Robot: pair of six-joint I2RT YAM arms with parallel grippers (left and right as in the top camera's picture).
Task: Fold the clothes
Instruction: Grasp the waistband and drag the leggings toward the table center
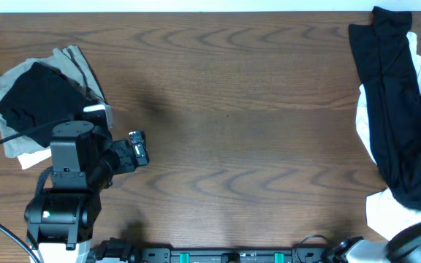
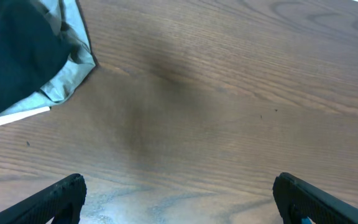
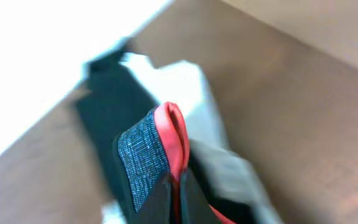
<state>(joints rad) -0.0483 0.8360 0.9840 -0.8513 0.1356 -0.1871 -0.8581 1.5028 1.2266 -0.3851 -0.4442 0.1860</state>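
On the table, the left gripper gapes near clothes (right gripper in view; its jaws are shut).

A brown wood grain is shown by the desk. The left garment is coloured black, the cloth grey. The speckled blue-grey fabric is edged in red.
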